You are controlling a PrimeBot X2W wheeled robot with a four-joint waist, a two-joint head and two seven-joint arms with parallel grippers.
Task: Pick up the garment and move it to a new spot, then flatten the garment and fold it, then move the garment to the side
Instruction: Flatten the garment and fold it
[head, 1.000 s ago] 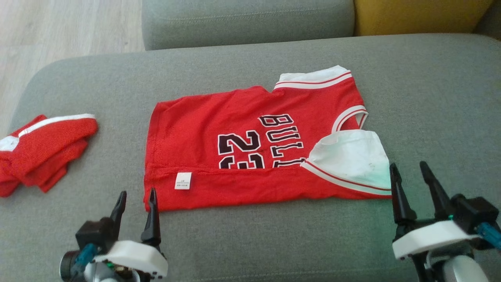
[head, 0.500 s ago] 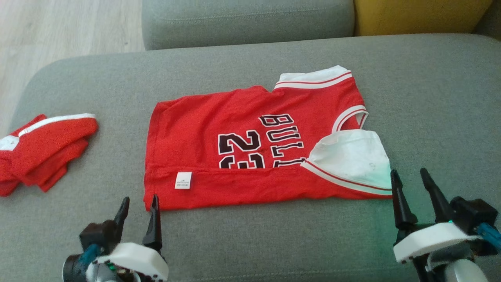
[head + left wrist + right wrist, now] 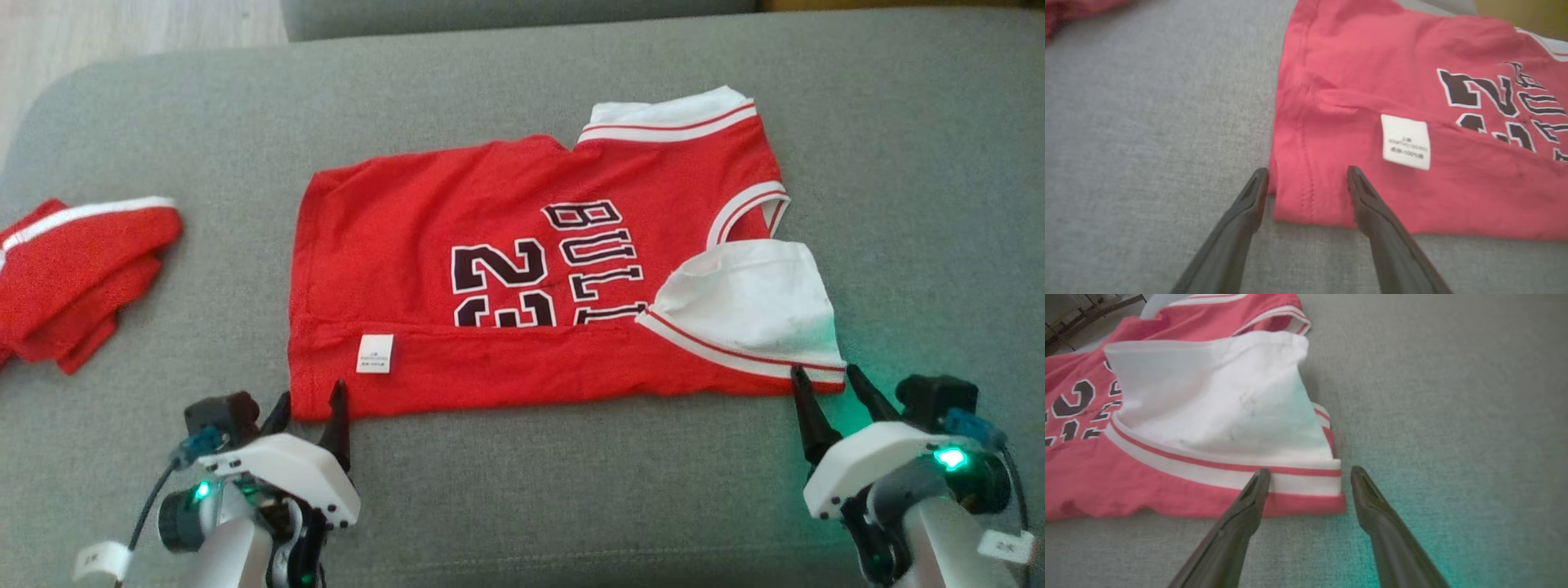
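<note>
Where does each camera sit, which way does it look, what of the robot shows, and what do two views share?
Head view: on the head, looking forward and down at the red basketball jersey on the sofa seat; the left claw and right claw show, both open.
Left wrist view: on the left wrist, looking along its fingers at the jersey's hem corner near the care label.
Right wrist view: on the right wrist, looking along its fingers at the white-trimmed corner.
Shared: all show the jersey's black lettering.

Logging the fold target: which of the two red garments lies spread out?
The jersey printed 23, spread out mid-couch; the other red garment lies bunched at the left edge.
</note>
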